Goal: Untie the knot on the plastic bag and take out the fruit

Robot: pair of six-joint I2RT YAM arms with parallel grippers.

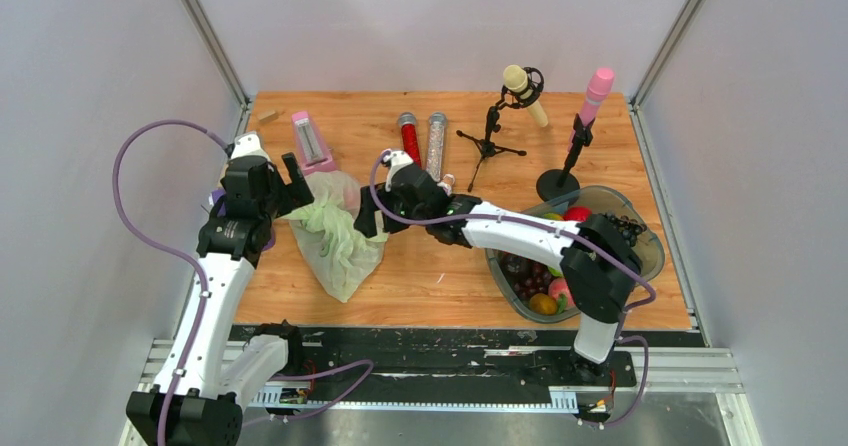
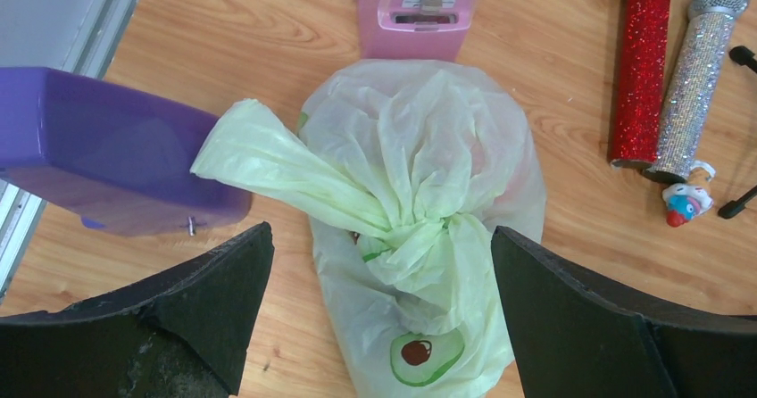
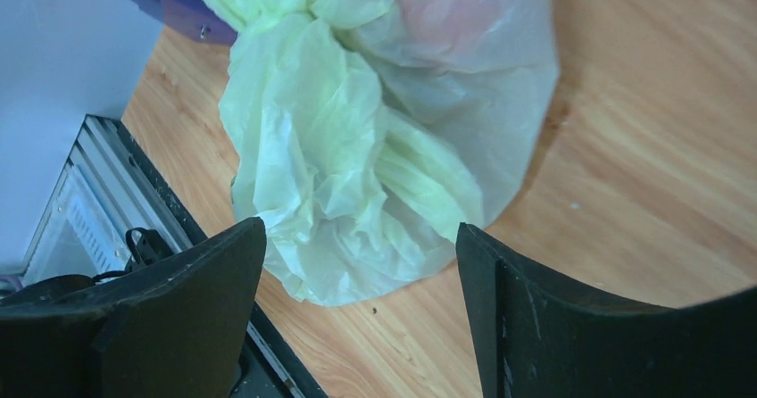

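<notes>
Flanking the pale-green translucent plastic bag (image 1: 340,238) with left gripper (image 2: 379,230) and right gripper (image 3: 359,227) spread wide, empty, seemingly to tug its knot (image 2: 420,234) loose.

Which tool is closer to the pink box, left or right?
Left. The left tool hovers at the left edge of the bag, just beside the pink box; the right tool sits across the bag, farther off.

You are in a robotics lab cell: white panels (image 1: 80,86) on aluminium posts (image 1: 206,31) wall in the wooden table (image 1: 420,286), and two robot arms (image 1: 215,296) stand on a metal rail (image 1: 690,366) at its near edge.
</notes>
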